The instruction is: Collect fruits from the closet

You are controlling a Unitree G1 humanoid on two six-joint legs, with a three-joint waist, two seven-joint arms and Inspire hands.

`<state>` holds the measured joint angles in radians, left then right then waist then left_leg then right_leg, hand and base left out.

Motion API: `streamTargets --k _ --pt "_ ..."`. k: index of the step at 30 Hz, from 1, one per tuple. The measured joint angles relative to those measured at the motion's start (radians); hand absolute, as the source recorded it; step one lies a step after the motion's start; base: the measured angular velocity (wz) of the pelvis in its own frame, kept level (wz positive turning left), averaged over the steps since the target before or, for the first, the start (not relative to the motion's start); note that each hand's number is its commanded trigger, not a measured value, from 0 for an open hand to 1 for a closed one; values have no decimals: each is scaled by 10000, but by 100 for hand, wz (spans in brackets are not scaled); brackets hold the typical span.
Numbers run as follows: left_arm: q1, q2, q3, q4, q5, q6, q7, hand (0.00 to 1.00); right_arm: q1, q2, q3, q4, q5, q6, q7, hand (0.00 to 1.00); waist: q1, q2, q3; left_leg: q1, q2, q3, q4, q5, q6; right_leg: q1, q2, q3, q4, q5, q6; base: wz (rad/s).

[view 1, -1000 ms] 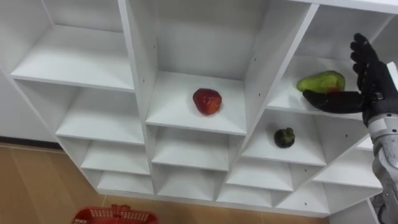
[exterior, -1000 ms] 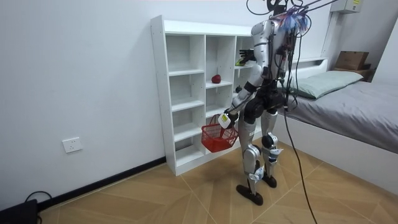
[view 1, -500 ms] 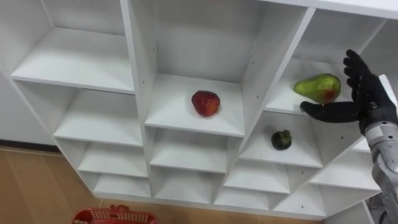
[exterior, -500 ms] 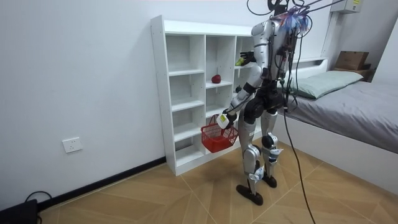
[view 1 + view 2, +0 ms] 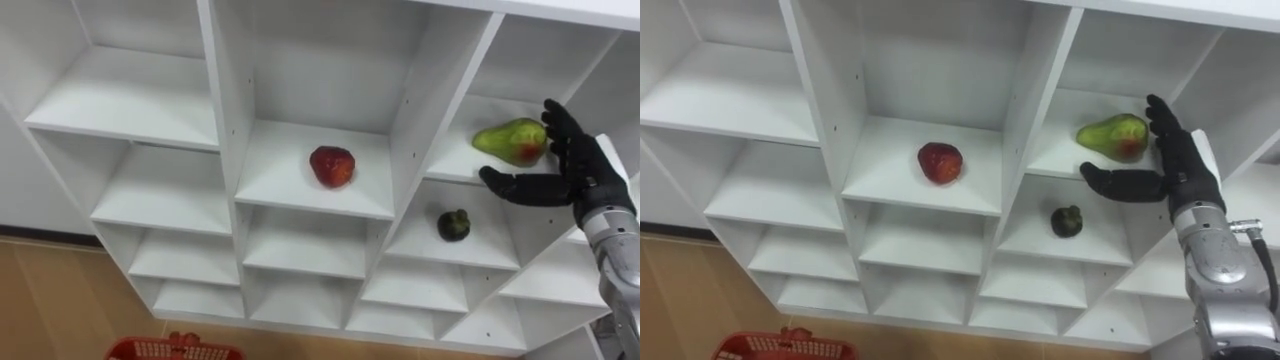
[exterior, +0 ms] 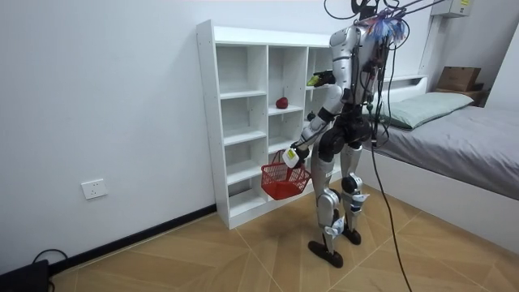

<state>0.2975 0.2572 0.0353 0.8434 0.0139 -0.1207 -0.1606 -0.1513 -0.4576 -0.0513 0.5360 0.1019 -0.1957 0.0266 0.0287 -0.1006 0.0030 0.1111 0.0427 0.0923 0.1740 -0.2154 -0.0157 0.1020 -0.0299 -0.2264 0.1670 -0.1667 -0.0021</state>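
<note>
Pear [image 5: 512, 141] beside right hand [image 5: 582, 176], red fruit [image 5: 332, 165] left; dark fruit [image 5: 454, 224] below

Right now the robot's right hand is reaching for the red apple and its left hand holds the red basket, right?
No. The left eye view shows the right hand open at the green pear, in the right column; the red apple lies in the middle one. The left hand does hold the red basket.
</note>
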Motion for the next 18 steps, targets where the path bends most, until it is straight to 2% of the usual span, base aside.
streamTargets --k 5,11,15,18 --pt "-25 0 -1 -59 -16 55 -73 100 -40 -5 -2 -21 -323 1 212 0 2 -49 -20 27 -3 1 7 2 2 17 -5 -13 9 0 0 0" --pt "-37 -4 -10 -50 -19 54 -82 100 -141 -11 6 12 -683 6 429 0 16 -50 25 52 -3 0 20 6 7 39 -8 2 12 0 0 0" --pt "-37 -3 -8 -47 -20 54 -85 100 -146 -12 6 14 -721 2 431 0 28 -99 83 28 -7 -6 29 8 9 37 -11 3 -1 0 0 0" --pt "-44 -3 -8 -48 -19 54 -112 100 -176 -34 5 13 -723 2 431 0 27 -114 87 13 -9 -9 22 7 10 27 -10 2 -10 -1 2 0"
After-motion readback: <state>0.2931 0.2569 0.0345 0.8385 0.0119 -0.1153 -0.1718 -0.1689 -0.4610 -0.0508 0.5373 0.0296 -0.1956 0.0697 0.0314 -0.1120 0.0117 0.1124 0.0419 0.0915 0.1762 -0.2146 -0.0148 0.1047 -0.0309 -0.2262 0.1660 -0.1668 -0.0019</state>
